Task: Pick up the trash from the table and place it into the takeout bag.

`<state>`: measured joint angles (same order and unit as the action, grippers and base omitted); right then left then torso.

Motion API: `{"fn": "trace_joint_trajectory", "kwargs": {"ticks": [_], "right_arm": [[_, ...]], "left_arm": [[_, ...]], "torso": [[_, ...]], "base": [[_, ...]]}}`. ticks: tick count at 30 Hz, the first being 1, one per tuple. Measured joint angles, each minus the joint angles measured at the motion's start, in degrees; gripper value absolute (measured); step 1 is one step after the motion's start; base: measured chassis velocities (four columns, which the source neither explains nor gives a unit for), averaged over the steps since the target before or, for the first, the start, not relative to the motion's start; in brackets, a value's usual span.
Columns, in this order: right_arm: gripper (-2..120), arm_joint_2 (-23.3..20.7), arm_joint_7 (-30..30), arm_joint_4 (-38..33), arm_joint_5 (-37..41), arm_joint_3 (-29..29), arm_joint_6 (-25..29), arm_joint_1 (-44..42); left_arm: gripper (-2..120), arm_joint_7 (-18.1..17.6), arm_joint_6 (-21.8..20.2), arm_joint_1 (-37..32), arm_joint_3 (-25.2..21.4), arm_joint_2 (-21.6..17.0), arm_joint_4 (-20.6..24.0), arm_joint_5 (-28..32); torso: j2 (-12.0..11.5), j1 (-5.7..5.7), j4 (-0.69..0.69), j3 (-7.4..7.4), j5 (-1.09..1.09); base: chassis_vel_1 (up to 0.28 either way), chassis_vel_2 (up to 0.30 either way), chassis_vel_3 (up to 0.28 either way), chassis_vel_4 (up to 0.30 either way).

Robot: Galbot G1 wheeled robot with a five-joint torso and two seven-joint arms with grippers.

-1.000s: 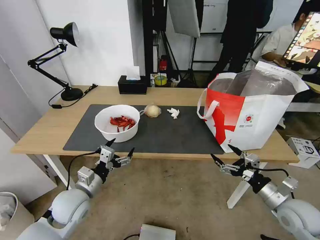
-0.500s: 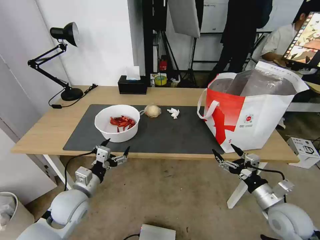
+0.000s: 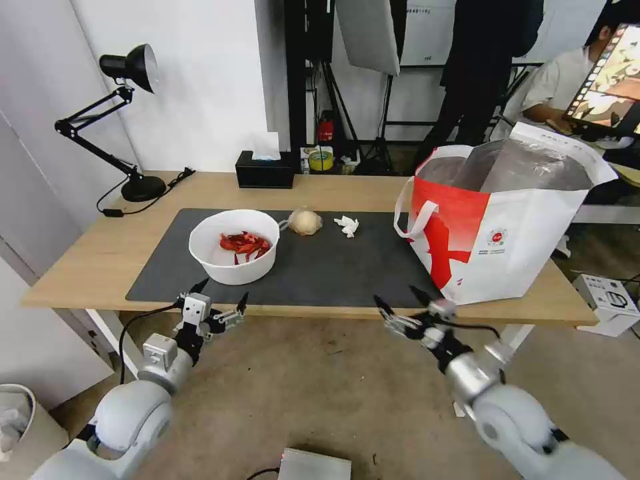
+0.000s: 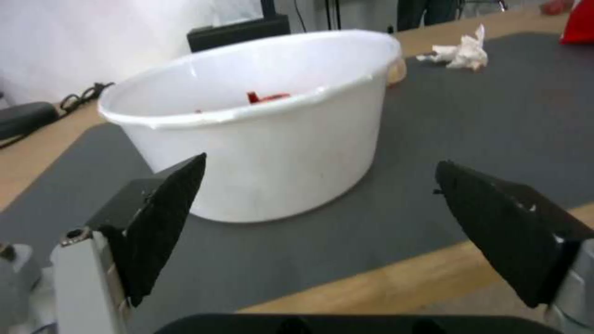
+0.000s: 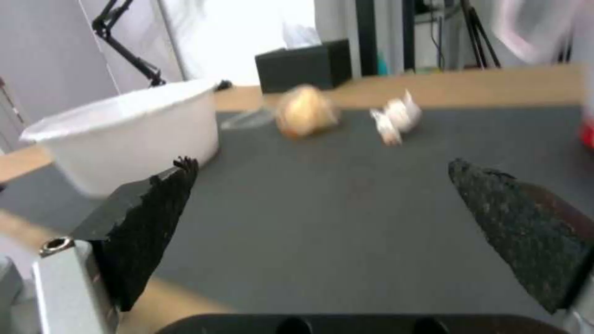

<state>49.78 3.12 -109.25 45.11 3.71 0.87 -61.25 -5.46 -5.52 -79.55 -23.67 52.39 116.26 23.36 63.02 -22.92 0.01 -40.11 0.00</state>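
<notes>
On the dark grey mat (image 3: 347,267) of the table (image 3: 87,267) sit three pieces of trash: a white bowl (image 3: 235,245) with red scraps, a small clear bag with a beige lump (image 3: 305,221), and a crumpled tissue (image 3: 347,225). The white-and-red takeout bag (image 3: 507,227) stands open at the table's right end. My left gripper (image 3: 222,293) is open, just in front of the table's front edge, facing the bowl (image 4: 260,139). My right gripper (image 3: 395,297) is open and empty, in front of the mat's right part, facing the lump bag (image 5: 306,111) and tissue (image 5: 396,116).
A black desk lamp (image 3: 127,67) stands at the table's back left, a black tissue box (image 3: 265,170) at the back middle. People and stands fill the room behind. A white box (image 3: 610,300) lies on the floor right of the table.
My right arm has swung left, from in front of the takeout bag to in front of the mat's right part. My left gripper has drifted slightly left. The trash has not moved.
</notes>
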Motion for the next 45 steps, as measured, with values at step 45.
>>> {"fn": "trace_joint_trajectory", "kwargs": {"ticks": [45], "right_arm": [[100,26.85,28.67,45.01,3.83,-21.95,-16.59,45.04]], "left_arm": [[100,0.09,-0.09,-0.93,-1.50,3.15,-1.26,-1.23]], "torso": [[-0.01,-0.01,0.00,0.00,-0.01]], "base": [[0.000,0.000,0.000,0.000]]}}
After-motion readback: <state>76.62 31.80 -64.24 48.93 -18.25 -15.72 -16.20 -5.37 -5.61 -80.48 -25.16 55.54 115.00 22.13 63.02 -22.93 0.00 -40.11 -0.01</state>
